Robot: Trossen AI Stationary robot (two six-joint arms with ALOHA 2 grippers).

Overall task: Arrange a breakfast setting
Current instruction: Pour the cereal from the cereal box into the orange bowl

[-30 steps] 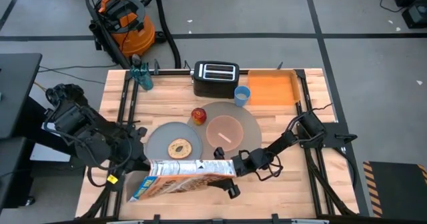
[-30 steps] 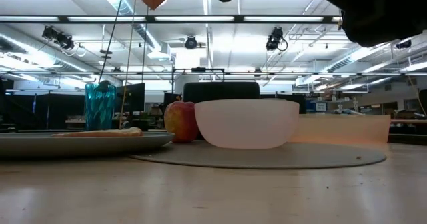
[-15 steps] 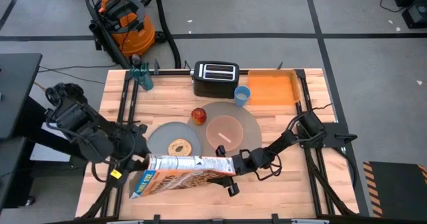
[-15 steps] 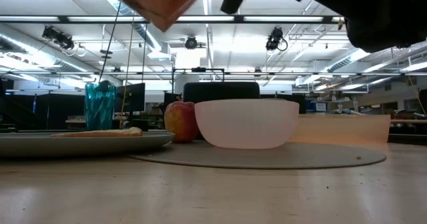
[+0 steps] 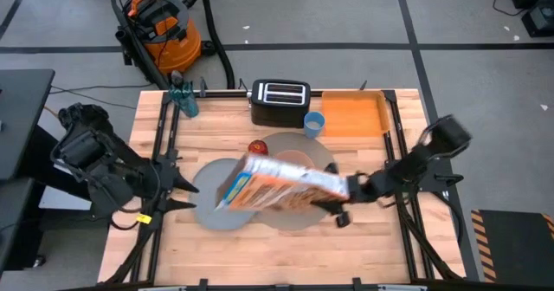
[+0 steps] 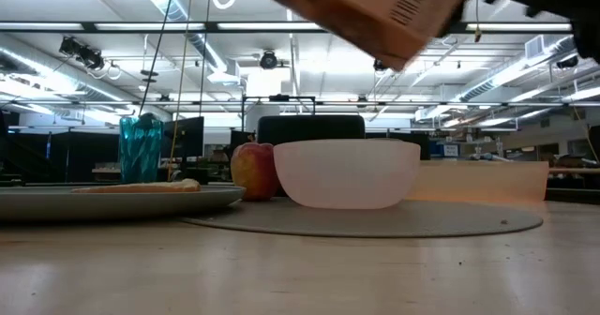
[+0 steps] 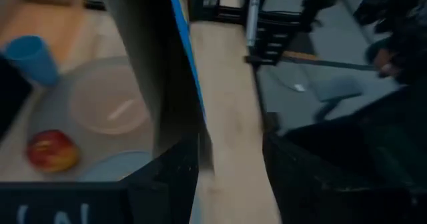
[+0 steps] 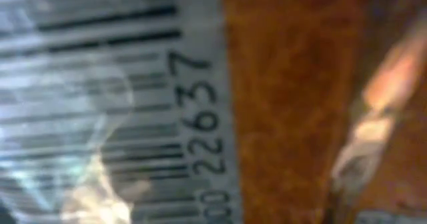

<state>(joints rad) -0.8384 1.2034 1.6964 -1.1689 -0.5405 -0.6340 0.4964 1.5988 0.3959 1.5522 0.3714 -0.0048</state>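
Note:
A cereal box (image 5: pixel 277 185) hangs in the air over the grey-blue plate (image 5: pixel 208 187) and the grey mat (image 5: pixel 322 157), with my right gripper (image 5: pixel 342 194) shut on its right end. In the low view the box (image 6: pixel 375 10) tilts above the pink bowl (image 6: pixel 347 172). My left gripper (image 5: pixel 180 185) stands open left of the plate, clear of the box. The red apple (image 5: pixel 257 146) sits on the mat's far left part. The bowl is empty. The blue cup (image 5: pixel 313 123) stands behind the mat. The box hides the bagel from above. My right gripper holds the cereal box by its right end (image 5: pixel 333 185), which sits between the two fingers. The fingers come roughly level from the table's right side, along the box's length. The box is lifted clear and tilted, its free left end over the plate.
A black toaster (image 5: pixel 279 100) and an orange tray (image 5: pixel 353 116) stand along the far edge. A teal bottle (image 5: pixel 183 99) stands at the far left corner. Bare wood (image 5: pixel 260 248) lies along the near edge.
My left gripper has opened, let go of the box's left end and drawn back toward the table's left edge. My right gripper has carried the box toward the far right. The box has swung from the near edge to above the plate and bowl.

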